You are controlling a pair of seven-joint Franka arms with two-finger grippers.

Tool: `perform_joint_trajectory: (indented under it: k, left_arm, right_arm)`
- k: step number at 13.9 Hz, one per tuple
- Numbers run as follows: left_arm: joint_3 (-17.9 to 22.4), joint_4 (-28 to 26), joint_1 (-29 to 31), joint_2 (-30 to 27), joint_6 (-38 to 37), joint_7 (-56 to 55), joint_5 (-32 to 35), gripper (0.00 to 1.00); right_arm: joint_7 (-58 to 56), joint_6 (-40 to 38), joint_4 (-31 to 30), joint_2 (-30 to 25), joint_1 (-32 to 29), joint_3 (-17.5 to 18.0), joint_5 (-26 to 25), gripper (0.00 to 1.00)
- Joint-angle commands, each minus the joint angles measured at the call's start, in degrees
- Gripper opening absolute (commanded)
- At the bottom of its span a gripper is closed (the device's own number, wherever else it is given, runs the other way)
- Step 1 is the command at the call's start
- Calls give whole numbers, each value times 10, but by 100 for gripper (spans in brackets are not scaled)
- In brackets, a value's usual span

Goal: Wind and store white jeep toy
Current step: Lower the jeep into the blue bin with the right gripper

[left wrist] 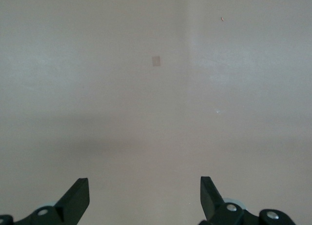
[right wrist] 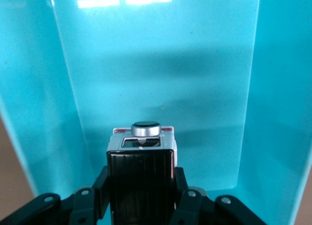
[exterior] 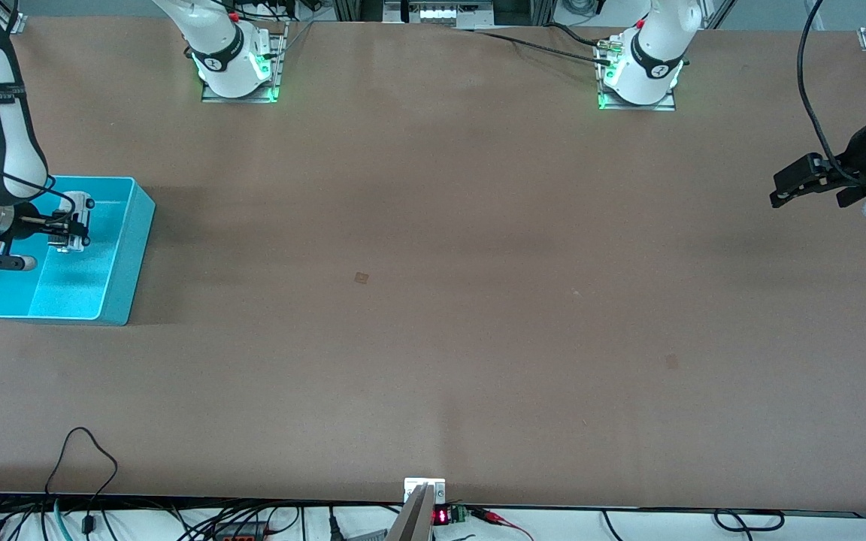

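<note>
The white jeep toy (right wrist: 141, 152) is cut off by the right wrist view's edge — its wheels and lower body cannot be seen, and the right gripper's (right wrist: 141, 200) fingers cover its flanks. In the front view the right arm hides part of the cyan bin (exterior: 121, 278). The left gripper (exterior: 809, 180) shows there only as a dark shape — its arm runs off the edge.

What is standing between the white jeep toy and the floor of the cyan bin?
Nothing visible. The right gripper is shut on the white jeep toy over the cyan bin, whose floor is bare beneath it. The left gripper waits open at its own end.
</note>
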Motion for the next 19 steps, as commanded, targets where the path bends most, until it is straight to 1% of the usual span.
perform_joint_trajectory:
  k: [1,7,8,12,15,19]
  left_arm:
    - [1,-4,-1,-3,-3,12,-12,100]
    - [1,-7,-1,-3,-3,12,-12,100]
    - [1,-7,-1,-3,-3,12,-12,100]
    - [1,-7,-1,-3,-3,12,-12,100]
    - [1,-6,-1,-3,-3,12,-12,100]
    - [1,-3,0,-3,-1,14,-7,100]
  right_arm:
    - [-20,19,19,29,-14,5,-5,0]
    - [-22,56,19,61,-19,7,-1,1]
    - [-22,56,19,64,-19,7,0,4]
    - [-21,63,19,71,-19,8,1,4]
    - [-20,74,19,81,-21,9,2,6]
    - [-20,77,19,85,-21,10,2,6]
